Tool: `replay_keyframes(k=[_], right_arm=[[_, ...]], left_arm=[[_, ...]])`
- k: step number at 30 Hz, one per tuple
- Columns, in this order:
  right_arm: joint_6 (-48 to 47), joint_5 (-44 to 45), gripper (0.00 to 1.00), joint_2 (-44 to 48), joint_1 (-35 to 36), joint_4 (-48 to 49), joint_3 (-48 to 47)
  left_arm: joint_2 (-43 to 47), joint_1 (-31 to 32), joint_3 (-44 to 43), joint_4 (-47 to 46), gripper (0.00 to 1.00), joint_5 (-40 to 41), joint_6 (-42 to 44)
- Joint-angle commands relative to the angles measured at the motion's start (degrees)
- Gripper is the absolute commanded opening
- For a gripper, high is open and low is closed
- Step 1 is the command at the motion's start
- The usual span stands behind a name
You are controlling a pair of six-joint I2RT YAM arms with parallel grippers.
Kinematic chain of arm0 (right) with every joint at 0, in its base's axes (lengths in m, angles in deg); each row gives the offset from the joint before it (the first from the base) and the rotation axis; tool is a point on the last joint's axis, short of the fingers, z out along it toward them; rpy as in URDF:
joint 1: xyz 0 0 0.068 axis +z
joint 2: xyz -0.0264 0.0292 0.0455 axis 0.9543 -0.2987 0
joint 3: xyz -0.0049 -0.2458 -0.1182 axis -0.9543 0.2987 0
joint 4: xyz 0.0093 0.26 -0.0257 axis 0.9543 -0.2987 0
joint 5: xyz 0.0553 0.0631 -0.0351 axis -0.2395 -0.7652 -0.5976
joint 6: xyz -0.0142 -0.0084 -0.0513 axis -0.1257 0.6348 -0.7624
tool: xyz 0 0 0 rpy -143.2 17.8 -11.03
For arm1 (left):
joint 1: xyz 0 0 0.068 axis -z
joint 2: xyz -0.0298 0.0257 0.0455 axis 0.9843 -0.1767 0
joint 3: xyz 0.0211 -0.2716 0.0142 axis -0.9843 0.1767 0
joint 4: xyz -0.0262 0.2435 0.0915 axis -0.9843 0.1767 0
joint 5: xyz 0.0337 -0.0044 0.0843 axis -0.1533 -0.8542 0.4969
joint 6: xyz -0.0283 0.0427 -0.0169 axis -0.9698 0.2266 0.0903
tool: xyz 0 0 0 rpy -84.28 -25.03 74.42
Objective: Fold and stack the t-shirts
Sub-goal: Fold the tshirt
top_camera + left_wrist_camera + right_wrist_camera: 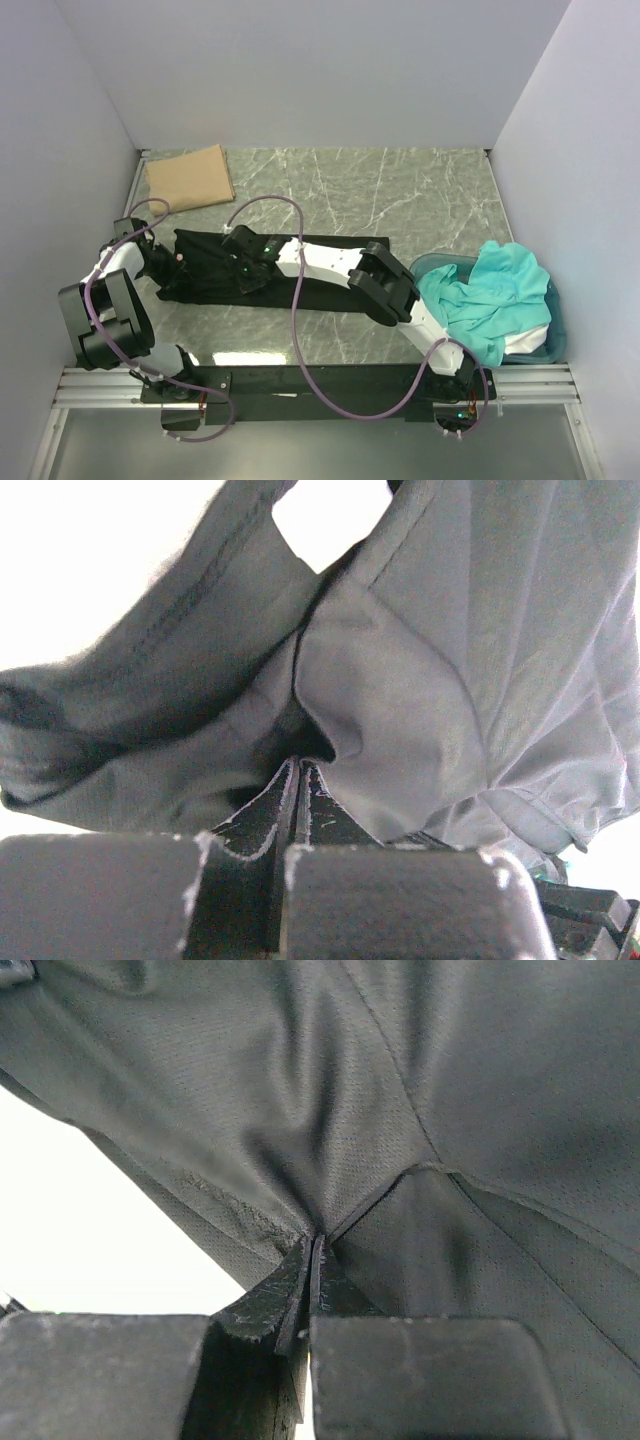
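Marbled tabletop [400, 190] carries the black t-shirt [205, 270]; left jaws and right jaws each clench a fold of it.

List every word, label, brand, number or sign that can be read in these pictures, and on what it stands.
None can be read. The black cloth t-shirt, the folded tan-brown cloth t-shirt, the teal-turquoise cloth t-shirts and the round translucent blue plastic tub show no print, tag or number in any view.
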Motion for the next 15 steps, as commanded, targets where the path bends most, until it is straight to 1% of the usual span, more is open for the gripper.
replay_keyframes(k=[1,4,11,15], right_arm=[[0.6,1.5,0.0,6.1,-0.2,1.6,3.5],[1.1,1.2,0.0,7.6,-0.5,2.4,4.7],[1.2,-0.6,0.0,7.4,-1.0,1.7,3.7],[0.8,-2.0,0.0,7.8,-1.0,1.4,3.7]], left_arm=[[0.8,-0.3,-0.8,-0.5,0.01,1.0,0.5],[1.3,-0.3,-1.4,0.3,0.01,1.8,0.4],[1.8,-0.6,-2.7,2.6,0.01,3.7,0.2],[1.6,-0.7,-4.2,5.6,0.02,5.2,0.1]])
